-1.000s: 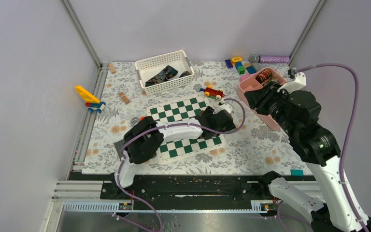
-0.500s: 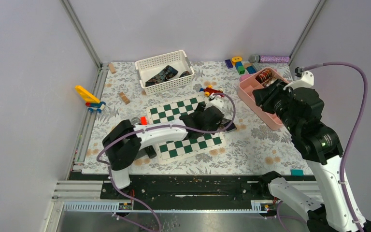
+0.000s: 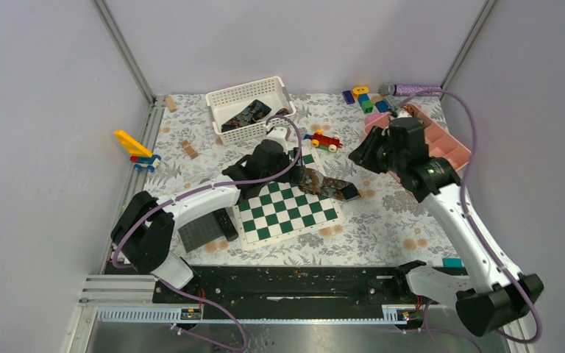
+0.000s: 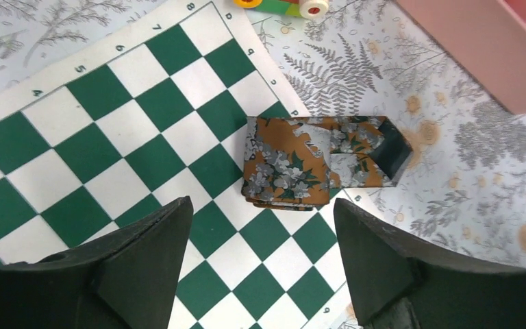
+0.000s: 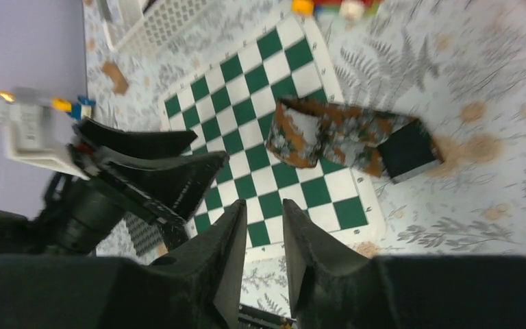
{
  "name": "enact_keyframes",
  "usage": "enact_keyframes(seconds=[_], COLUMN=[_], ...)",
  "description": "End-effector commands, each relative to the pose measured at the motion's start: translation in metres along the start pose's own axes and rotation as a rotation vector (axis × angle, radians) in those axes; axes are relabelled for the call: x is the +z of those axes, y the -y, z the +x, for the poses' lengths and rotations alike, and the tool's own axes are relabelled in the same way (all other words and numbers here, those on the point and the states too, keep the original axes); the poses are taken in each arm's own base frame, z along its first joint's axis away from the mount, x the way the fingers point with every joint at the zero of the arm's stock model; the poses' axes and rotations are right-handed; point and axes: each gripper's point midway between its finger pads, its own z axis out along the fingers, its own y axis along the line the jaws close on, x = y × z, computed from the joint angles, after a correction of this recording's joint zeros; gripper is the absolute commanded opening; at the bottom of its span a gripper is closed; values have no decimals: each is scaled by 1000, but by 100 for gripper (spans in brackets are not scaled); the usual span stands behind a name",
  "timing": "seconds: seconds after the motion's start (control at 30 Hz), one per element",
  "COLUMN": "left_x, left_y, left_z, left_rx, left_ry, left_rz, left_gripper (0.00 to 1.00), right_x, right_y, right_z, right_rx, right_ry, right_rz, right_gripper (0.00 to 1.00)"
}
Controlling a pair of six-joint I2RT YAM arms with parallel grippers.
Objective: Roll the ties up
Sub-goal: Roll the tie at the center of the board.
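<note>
Tie (image 4: 315,161) straddles board (image 4: 75,137) edge, dark end on bench (image 4: 452,199); left fingers (image 4: 144,260) spread wide above, right fingers (image 5: 222,264) narrowly parted, empty.

Green-and-white chessboard (image 3: 287,215) on floral cloth (image 3: 382,220), white basket (image 3: 254,130) behind it, pink tray (image 3: 456,147) at right

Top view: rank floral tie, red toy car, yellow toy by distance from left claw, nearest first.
From the left claw:
1. floral tie, beside it on the chessboard
2. red toy car, farther back
3. yellow toy, far left
</note>
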Motion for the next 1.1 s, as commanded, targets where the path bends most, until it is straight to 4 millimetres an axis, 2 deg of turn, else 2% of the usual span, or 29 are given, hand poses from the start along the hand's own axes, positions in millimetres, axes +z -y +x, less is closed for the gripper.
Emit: enact_keyframes(seconds=[0.0,0.07,0.17,0.4,0.67,1.07], left_x=[-6,-4,3,18,39,56], left_y=[19,19,18,12,11,6], left_z=[-19,-20,-14,-4,7,21], left_rx=[-121,-146,-154,-185,-213,-215], left_ry=[60,64,52,35,20,-20], left_rz=[189,236,251,246,265,255], left_gripper=[79,80,81,81,81,80], right_x=[41,62,89,133,164,180], right_y=[-10,-4,-5,-12,12,37], right_z=[32,54,75,118,135,147], right_rx=[76,108,143,101,100,88], right_ry=[-138,-204,-266,-372,-381,-387], right_rz=[-93,-97,-118,-104,9,115], right_gripper=[31,28,28,28,29,27])
